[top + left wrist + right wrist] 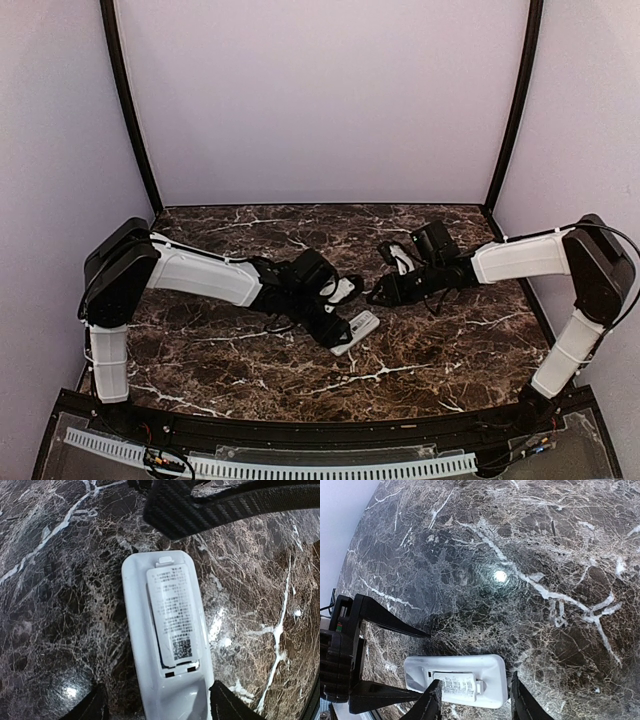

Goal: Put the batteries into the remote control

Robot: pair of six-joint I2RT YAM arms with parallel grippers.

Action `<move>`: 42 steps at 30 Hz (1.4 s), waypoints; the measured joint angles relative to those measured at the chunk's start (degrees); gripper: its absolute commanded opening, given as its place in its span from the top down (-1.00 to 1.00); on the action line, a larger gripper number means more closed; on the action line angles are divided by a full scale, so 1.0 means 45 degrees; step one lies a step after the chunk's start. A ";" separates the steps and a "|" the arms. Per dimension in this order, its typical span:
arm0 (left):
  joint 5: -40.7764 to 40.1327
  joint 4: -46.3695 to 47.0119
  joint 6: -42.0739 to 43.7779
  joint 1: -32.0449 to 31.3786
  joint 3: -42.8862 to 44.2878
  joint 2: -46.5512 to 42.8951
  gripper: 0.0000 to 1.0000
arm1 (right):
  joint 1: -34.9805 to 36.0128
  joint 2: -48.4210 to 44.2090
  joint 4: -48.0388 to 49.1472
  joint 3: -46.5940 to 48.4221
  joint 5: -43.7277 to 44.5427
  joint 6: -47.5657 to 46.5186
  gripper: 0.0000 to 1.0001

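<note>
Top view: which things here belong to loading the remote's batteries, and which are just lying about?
Job: remote, face down; its battery cover; left end effector and right end effector, both at the remote.
Not the job: marble table; booth walls. No batteries show.

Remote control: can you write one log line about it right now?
remote control: lying back side up | left gripper: open, astride it | right gripper: open, over its end
</note>
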 measured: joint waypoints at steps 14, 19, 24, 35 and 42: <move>0.0063 -0.0010 0.0452 -0.0019 0.1277 0.0568 -0.25 | 0.0000 0.0000 0.0486 -0.0257 -0.0393 0.0117 0.42; 0.0214 -0.0010 0.0466 -0.0019 0.1656 0.1093 -0.20 | 0.0000 0.0063 0.0607 -0.0321 -0.0529 0.0155 0.46; 0.0267 -0.0019 0.0457 -0.0019 0.1656 0.1273 -0.07 | 0.0000 0.0170 0.0695 -0.0486 -0.0617 0.0199 0.48; 0.0359 -0.0087 0.0442 -0.0019 0.1676 0.1292 0.17 | 0.0000 0.0257 0.0986 -0.0695 -0.0704 0.0253 0.52; 0.0393 -0.0107 0.0466 -0.0019 0.1836 0.1287 0.18 | 0.0000 0.0257 0.1093 -0.0748 -0.0865 0.0253 0.55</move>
